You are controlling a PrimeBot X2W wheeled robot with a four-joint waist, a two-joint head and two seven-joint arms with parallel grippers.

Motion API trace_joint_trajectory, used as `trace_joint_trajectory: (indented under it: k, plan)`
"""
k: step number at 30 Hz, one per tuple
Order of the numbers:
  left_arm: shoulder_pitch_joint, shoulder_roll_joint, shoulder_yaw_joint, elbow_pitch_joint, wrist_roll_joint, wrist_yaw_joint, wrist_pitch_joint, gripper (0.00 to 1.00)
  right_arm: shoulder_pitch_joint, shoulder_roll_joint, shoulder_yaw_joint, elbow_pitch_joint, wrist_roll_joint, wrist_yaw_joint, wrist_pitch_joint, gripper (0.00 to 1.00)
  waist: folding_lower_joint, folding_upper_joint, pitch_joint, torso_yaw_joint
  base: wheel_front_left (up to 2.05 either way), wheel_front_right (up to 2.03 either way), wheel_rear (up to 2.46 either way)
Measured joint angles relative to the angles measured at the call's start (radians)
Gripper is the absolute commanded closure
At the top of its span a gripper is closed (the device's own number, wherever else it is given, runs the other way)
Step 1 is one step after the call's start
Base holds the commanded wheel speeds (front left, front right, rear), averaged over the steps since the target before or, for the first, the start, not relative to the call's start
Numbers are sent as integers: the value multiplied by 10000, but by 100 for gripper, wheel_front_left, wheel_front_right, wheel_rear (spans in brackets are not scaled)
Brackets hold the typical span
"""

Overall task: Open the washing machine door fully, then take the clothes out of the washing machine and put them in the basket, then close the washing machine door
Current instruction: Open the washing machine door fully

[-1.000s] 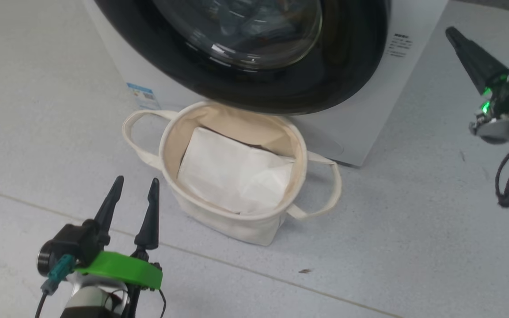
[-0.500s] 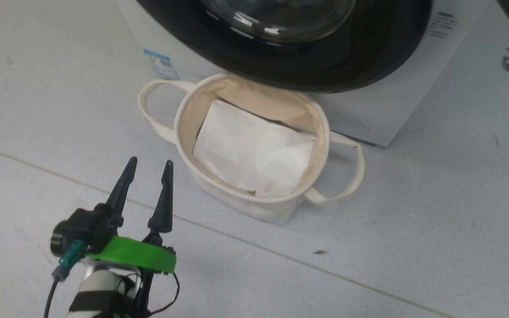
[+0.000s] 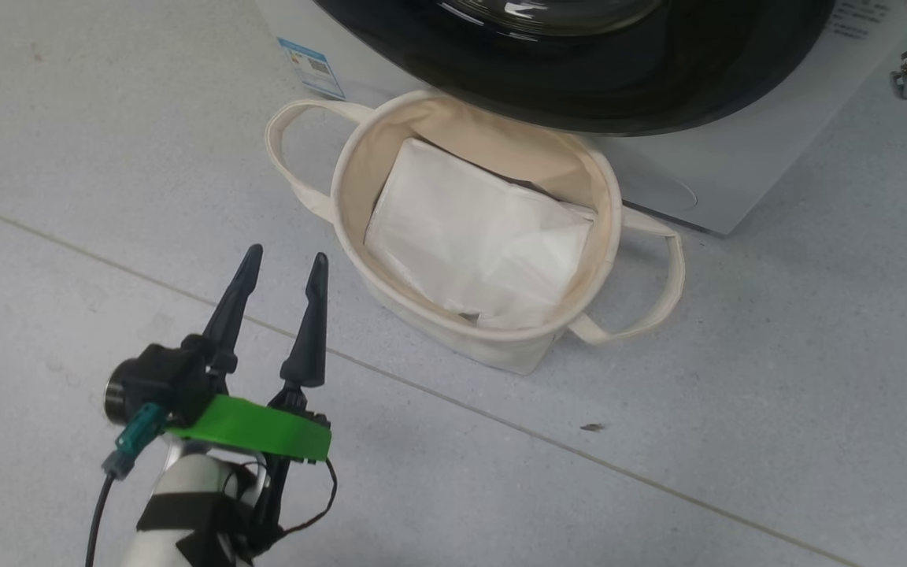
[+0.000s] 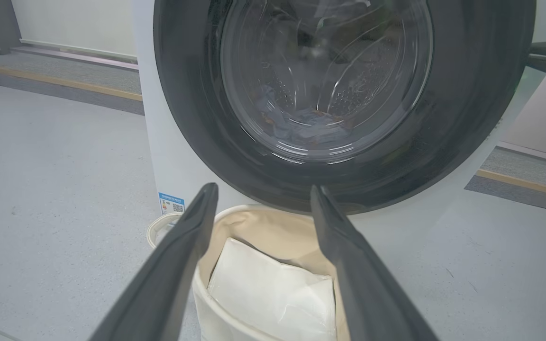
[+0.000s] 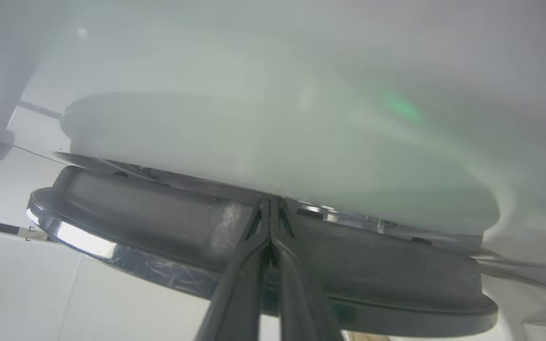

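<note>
the grey floor (image 3: 737, 378) bears the washing machine (image 3: 737, 169) and the basket (image 3: 438, 327) just beside it.

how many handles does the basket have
2. The left handle loops out from the basket on the head view's left side; the right handle loops out on the opposite side, lower right. Both show whole, and none looks hidden.

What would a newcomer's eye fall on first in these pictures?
First, the big round washing machine door, with its glossy black rim and clear glass, just behind the cream canvas basket, in which a white sheet lies. Then the left hand, open and low before the basket, and the right hand, shut, with its tips at the door's edge.
</note>
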Motion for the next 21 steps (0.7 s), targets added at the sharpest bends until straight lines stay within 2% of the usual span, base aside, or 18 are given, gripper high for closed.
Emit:
trace_joint_trajectory:
  k: [4,11,21]
  plan:
    - [0,-65,94,23,69,-17,0,0,41,73,117,-65,104,-6,130,100,0,0,-106,12,0,0,0]
    - [35,-90,295,201,165,-82,0,0,827,230,278,-1097,669,-6,817,100,0,0,-468,-71,0,0,0]
    - [429,-77,596,374,320,-107,0,0,2524,1106,1371,-2429,706,0,1162,100,0,0,-1272,-413,0,0,0]
